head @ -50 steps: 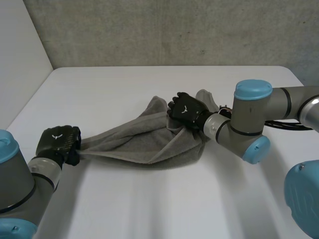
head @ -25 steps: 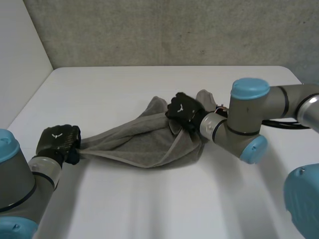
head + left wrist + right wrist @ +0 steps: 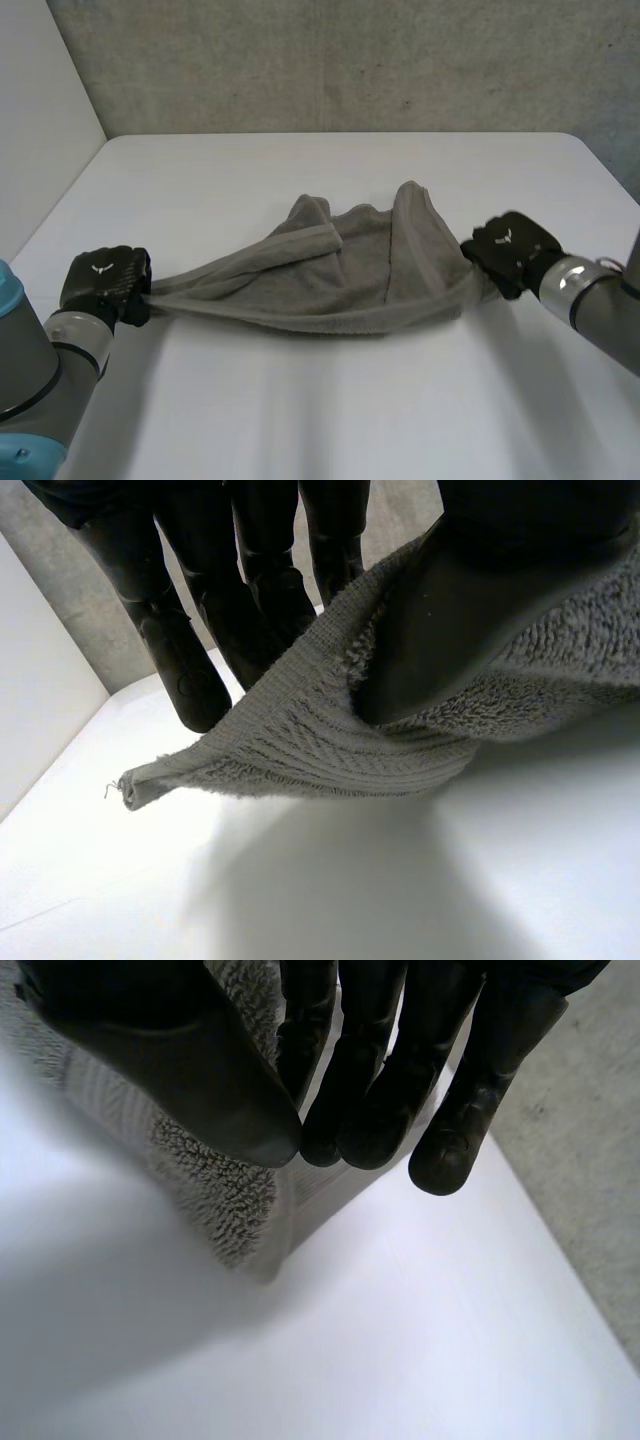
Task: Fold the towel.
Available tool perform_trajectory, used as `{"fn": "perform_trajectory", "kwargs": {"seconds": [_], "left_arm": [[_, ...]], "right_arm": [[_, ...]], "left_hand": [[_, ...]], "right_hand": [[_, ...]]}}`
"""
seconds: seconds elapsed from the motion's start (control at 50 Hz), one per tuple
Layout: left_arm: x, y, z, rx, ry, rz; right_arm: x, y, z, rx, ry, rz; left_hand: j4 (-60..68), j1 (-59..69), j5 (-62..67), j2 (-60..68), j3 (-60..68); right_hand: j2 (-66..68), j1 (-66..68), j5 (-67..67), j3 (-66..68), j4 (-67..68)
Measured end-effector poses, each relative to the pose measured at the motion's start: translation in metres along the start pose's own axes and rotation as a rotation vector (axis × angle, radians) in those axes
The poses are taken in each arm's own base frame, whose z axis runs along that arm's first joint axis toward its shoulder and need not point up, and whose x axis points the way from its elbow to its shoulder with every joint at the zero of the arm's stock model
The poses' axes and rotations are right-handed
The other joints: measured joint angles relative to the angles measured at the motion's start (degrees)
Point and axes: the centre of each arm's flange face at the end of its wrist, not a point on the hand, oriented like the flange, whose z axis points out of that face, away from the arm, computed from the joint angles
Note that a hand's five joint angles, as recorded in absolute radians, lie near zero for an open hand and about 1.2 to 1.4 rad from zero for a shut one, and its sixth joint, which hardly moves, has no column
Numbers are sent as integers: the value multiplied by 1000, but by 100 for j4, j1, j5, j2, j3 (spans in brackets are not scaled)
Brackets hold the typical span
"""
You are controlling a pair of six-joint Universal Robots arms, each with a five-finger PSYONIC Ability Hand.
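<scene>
The grey towel (image 3: pixel 330 275) sags in a crumpled band across the middle of the white table (image 3: pixel 330 410). The left hand (image 3: pixel 102 283) pinches one end near the left edge, and the right hand (image 3: pixel 510 250) pinches the other end toward the right edge. No fold looks made yet and the towel first needs spreading flat; around it is bare surface and a grey wall (image 3: pixel 350 60) behind the far edge, so the bunched middle seems the only obstacle.

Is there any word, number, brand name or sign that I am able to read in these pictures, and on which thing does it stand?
No words or numbers can be read anywhere.
Back of the left hand: a white emblem, a shape and not letters.
Back of the right hand: the same white emblem, no letters.
The towel: no printed label shows.
</scene>
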Motion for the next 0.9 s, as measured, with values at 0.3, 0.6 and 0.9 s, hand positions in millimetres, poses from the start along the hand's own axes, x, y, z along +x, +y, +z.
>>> {"fn": "perform_trajectory", "kwargs": {"seconds": [0.3, 0.6, 0.9], "left_arm": [[7, 5, -4, -15, 24, 6], [7, 7, -4, -20, 25, 6], [7, 7, -5, -22, 25, 6]], "right_arm": [[-27, 22, -10, 10, -1, 20], [-39, 23, -14, 85, -17, -10], [-48, 11, -21, 169, -83, -36]], "left_hand": [[0, 0, 0, 1, 0], [0, 0, 0, 3, 0], [0, 0, 0, 3, 0]], "right_hand": [[-4060, -4040, -4326, -4157, -4175], [-5691, -5618, -6014, -5758, -5783], [-5946, -5960, -6215, -6046, -6036]]}}
